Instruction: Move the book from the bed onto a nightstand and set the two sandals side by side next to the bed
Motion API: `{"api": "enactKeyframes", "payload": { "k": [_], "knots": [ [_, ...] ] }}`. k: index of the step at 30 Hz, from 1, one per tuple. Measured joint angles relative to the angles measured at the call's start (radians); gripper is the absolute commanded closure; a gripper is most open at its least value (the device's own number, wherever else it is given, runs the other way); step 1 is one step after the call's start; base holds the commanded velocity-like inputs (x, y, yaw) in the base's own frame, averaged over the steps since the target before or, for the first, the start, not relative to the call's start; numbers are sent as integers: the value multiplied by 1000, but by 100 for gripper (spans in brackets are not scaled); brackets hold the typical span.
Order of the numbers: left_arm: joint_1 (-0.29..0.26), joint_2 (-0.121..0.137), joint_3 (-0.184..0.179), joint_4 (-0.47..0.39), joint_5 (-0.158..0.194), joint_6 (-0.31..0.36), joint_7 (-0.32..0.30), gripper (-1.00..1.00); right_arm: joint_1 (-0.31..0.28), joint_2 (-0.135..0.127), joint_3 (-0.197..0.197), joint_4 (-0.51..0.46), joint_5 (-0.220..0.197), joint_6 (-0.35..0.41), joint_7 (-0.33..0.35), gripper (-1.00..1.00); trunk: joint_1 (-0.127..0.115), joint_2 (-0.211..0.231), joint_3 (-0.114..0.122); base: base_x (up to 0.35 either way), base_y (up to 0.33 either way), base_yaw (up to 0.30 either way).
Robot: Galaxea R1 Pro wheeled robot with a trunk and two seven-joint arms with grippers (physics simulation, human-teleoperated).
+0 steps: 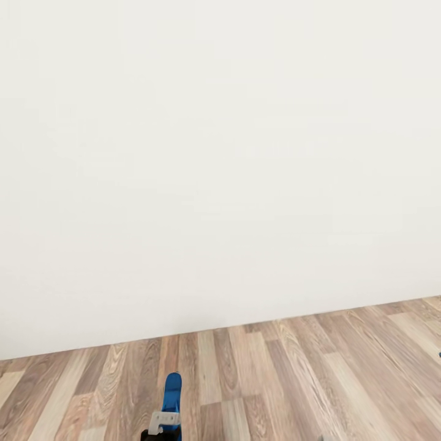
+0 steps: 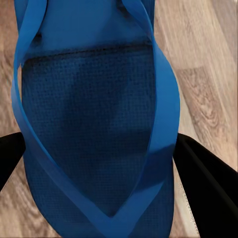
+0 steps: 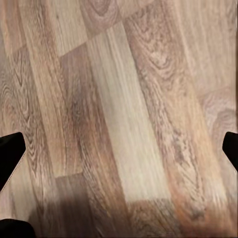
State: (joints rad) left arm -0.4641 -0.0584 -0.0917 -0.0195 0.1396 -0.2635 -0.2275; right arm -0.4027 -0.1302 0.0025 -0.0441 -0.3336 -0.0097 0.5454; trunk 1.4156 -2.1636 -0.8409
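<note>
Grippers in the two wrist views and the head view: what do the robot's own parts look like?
Left gripper: black fingers with flat faces. Right gripper: black finger tips at the frame edges. The head view shows a pale grey bracket on a dark part.

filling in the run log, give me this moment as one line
scene: white wall, wood-plank floor | left gripper: shut on bright blue flip-flop sandal | right gripper: open, empty, over floor | bed, book: out of frame

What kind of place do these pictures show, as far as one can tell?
Probably a room inside a home: a plain white wall meets a wood-plank floor. The left gripper holds a blue sandal, which fits a home.
</note>
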Motion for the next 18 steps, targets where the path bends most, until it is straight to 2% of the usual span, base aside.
{"api": "enactKeyframes", "payload": {
  "k": [9,18],
  "knots": [
    [0,0,0,0,0,0,0,100,0,0,0,0,0,0,0,-100,0,0,0,298,0,-228],
    [0,0,0,0,0,0,-1,100,0,0,0,0,0,0,0,-100,1,0,0,51,0,-233]
  ]
}}
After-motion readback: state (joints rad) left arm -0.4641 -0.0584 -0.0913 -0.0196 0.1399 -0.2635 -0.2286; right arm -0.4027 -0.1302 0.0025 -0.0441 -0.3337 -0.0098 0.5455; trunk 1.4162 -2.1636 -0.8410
